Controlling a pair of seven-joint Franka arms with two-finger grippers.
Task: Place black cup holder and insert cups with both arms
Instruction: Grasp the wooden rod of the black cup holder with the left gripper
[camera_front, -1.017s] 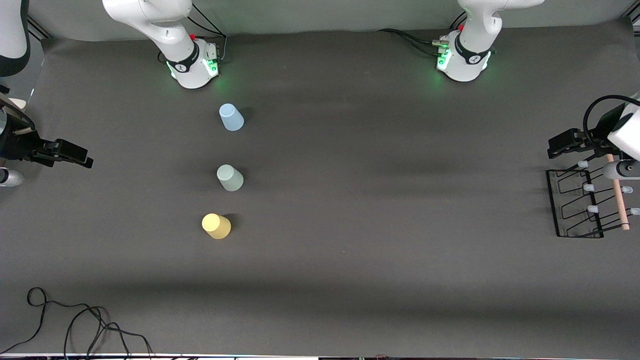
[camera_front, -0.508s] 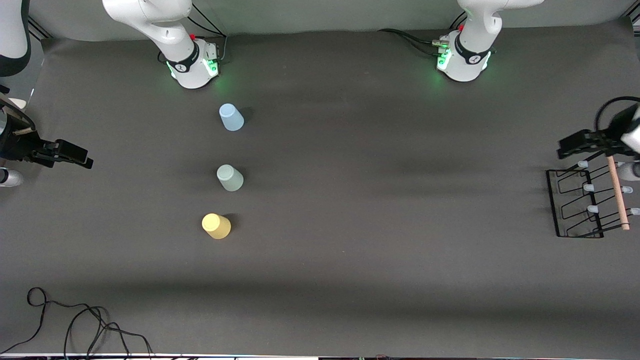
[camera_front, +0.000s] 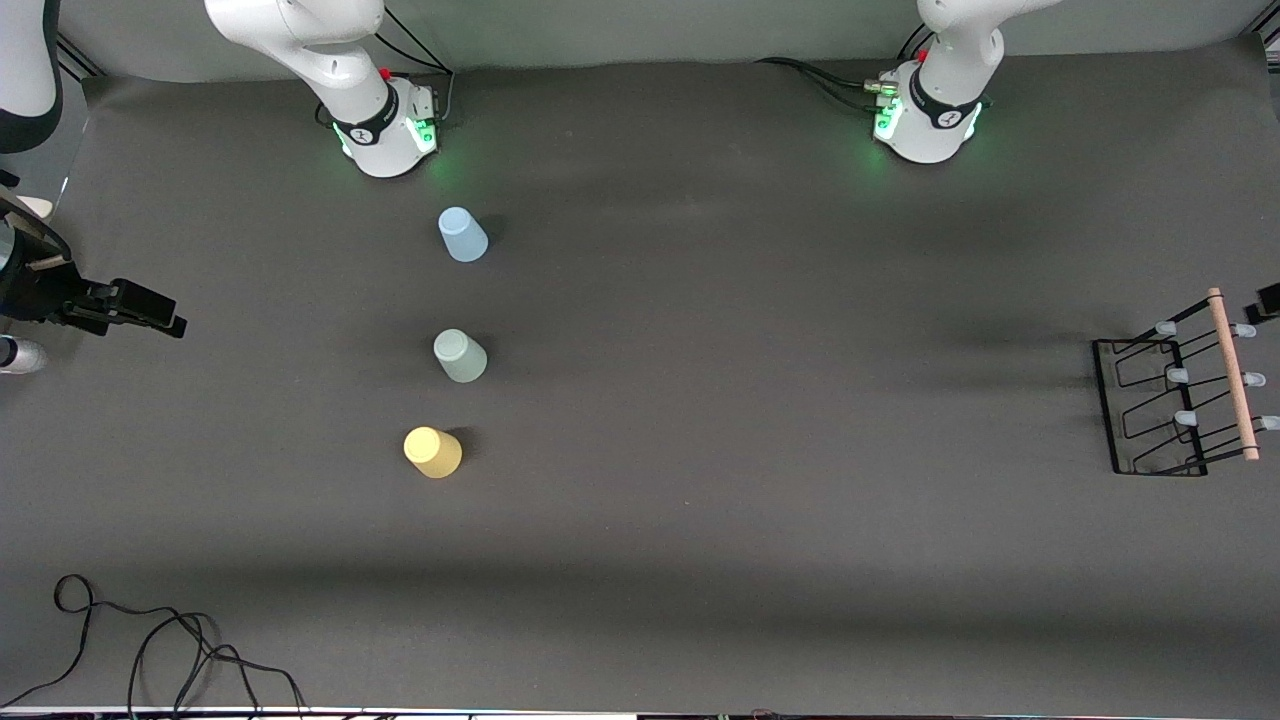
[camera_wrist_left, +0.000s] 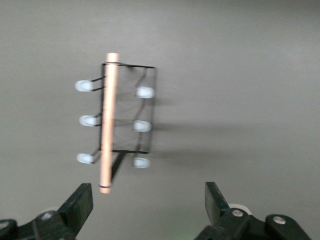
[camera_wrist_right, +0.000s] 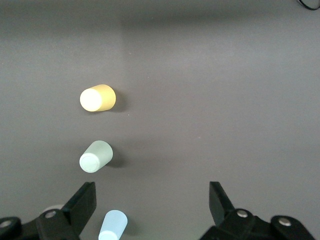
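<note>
The black cup holder (camera_front: 1150, 405) stands on the table at the left arm's end, its wooden rod (camera_front: 1232, 375) along the middle. In the left wrist view the holder (camera_wrist_left: 147, 120) lies below my open, empty left gripper (camera_wrist_left: 148, 207). Only a black tip of the left gripper (camera_front: 1270, 300) shows at the edge of the front view. The light blue cup (camera_front: 462, 235), the grey-green cup (camera_front: 460, 356) and the yellow cup (camera_front: 432, 452) stand in a row, narrow ends up, near the right arm's base. My right gripper (camera_front: 150, 308) waits open and empty, in the air (camera_wrist_right: 152, 205), with the cups (camera_wrist_right: 96, 156) below.
A loose black cable (camera_front: 150, 650) lies at the table's near corner at the right arm's end. The green-lit bases (camera_front: 385, 135) (camera_front: 925, 125) stand along the table's edge farthest from the front camera. Bare grey table (camera_front: 750, 400) lies between the cups and the holder.
My left gripper has moved off from over the holder's rod end to the edge of the front view, uncovering the whole rod. The holder, cups and right arm have not moved.
</note>
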